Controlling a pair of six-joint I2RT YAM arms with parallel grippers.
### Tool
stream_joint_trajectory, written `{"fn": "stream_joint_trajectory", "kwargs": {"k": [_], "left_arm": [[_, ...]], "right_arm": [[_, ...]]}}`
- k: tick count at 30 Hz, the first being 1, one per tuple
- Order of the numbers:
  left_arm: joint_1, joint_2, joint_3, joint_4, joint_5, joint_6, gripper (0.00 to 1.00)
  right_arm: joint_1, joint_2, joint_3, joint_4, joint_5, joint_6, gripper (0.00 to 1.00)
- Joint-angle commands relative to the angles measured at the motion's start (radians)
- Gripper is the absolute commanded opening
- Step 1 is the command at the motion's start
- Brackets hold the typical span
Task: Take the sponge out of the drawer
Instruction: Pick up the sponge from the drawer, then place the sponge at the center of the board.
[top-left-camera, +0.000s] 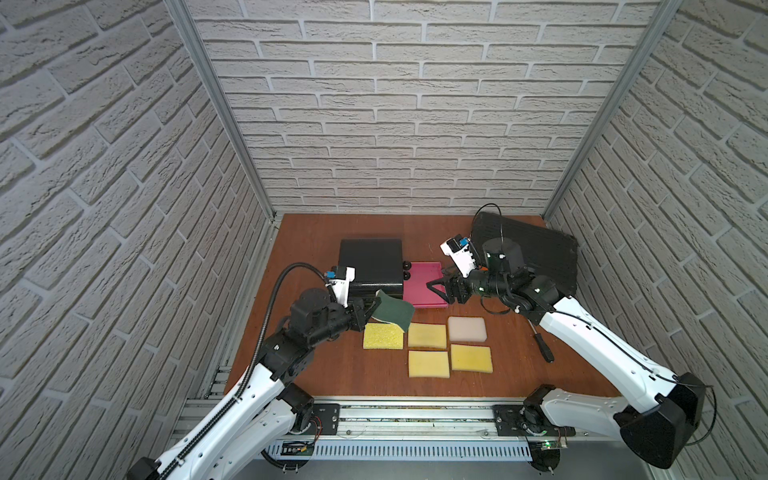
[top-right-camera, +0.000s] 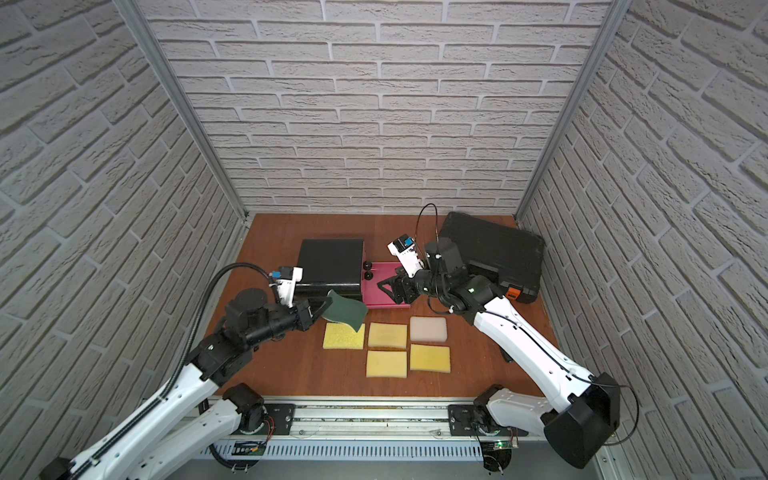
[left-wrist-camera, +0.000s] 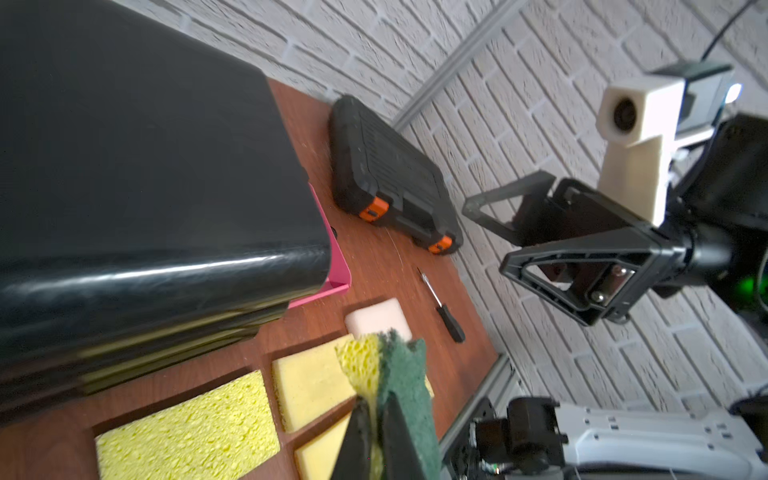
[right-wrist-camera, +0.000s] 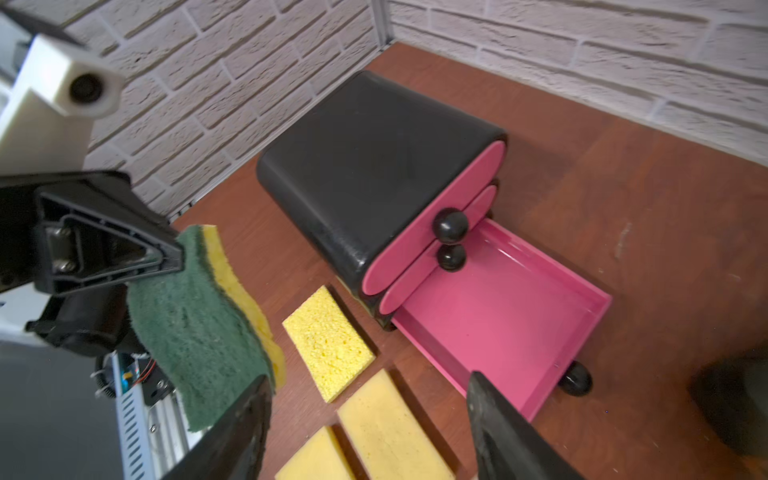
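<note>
A green-and-yellow sponge (top-left-camera: 395, 311) (top-right-camera: 347, 312) hangs in the air in front of the black drawer unit (top-left-camera: 371, 266), over the far right corner of a yellow sponge on the table. My left gripper (top-left-camera: 372, 309) (left-wrist-camera: 376, 401) is shut on one edge of the sponge (left-wrist-camera: 399, 365), green side up. The pink bottom drawer (top-left-camera: 415, 286) (right-wrist-camera: 498, 307) is pulled out and shows nothing inside. My right gripper (top-left-camera: 436, 291) (right-wrist-camera: 368, 380) stands open above the drawer's outer end, holding nothing; the sponge's (right-wrist-camera: 199, 324) free end is close beside one of its fingers.
Several yellow sponges (top-left-camera: 428, 336) and a white one (top-left-camera: 466, 329) lie in rows on the brown table in front of the drawer. A black tool case (top-left-camera: 536, 249) sits at the back right. A screwdriver (top-left-camera: 544, 349) lies beside my right arm.
</note>
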Motion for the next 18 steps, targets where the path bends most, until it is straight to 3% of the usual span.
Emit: {"fn": "stream_joint_trajectory", "kwargs": {"k": [1, 9, 18], "left_arm": [[-0.077, -0.094, -0.109, 0.04, -0.225, -0.174, 0.0], [-0.358, -0.132, -0.215, -0.021, -0.473, -0.325, 0.0], [-0.535, -0.185, -0.33, -0.075, -0.637, -0.512, 0.0]], "right_arm": [[-0.001, -0.019, -0.032, 0.073, 0.143, 0.072, 0.74], [0.0, 0.031, -0.04, 0.091, 0.181, 0.106, 0.75], [-0.003, 0.086, -0.055, 0.115, 0.21, 0.132, 0.75]]}}
